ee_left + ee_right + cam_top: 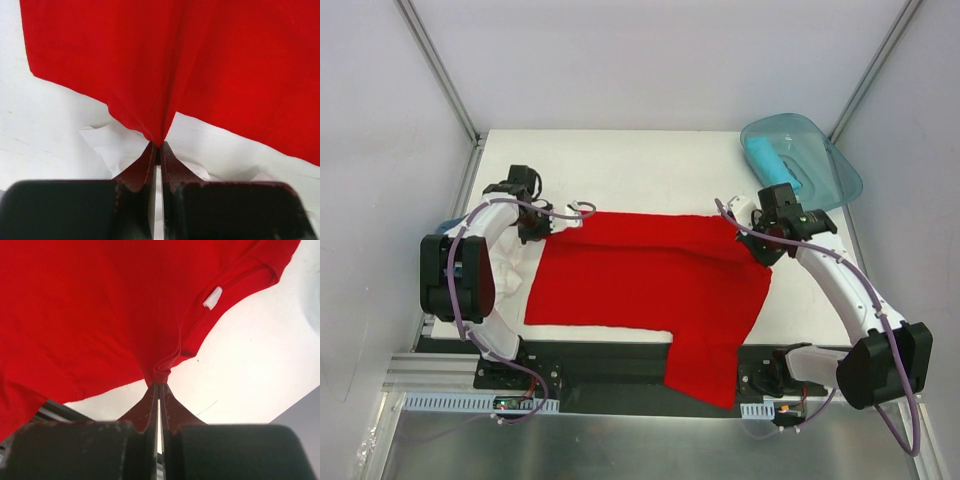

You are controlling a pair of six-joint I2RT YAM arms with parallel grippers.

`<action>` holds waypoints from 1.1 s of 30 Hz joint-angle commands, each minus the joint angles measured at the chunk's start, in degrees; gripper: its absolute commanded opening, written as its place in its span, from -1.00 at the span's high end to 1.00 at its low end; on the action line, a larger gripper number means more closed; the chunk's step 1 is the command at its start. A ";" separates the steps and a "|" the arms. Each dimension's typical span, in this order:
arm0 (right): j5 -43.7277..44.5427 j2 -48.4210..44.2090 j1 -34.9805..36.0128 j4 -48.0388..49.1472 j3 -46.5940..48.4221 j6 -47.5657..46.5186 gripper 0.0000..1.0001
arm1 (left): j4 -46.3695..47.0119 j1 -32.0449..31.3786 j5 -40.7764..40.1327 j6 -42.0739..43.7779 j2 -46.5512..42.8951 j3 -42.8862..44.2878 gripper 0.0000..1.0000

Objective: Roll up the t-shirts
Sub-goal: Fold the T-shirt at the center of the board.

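Observation:
A bright red t-shirt (650, 285) lies spread across the table, one part hanging over the near edge. My left gripper (548, 228) is shut on its far-left edge; the left wrist view shows the red cloth (165, 70) pinched at the fingertips (159, 146). My right gripper (757, 243) is shut on the shirt's far-right edge near the collar; the right wrist view shows the cloth (165, 367) bunched at the tips (158, 385), with a white label (212, 297) close by. White cloth (510, 270) lies under the left arm and also shows in the left wrist view (115, 145).
A translucent teal tub (805, 160) with a turquoise roll (768, 160) inside sits at the far right corner. A metal frame post (440, 70) runs along each side. The table's near edge (590, 345) meets a black rail.

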 commanded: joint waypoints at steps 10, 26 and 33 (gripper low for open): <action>-5.85 -2.27 0.43 -9.38 -3.42 -4.86 0.99 | -2.07 -2.09 -4.79 1.39 -4.94 -5.83 0.98; -11.05 30.66 -11.26 -7.12 30.05 0.13 0.26 | -4.36 -1.73 0.65 -33.13 10.67 20.77 0.67; -8.22 44.39 -11.26 -6.58 41.57 1.19 0.46 | -5.24 -2.44 2.33 -43.07 20.61 29.40 1.00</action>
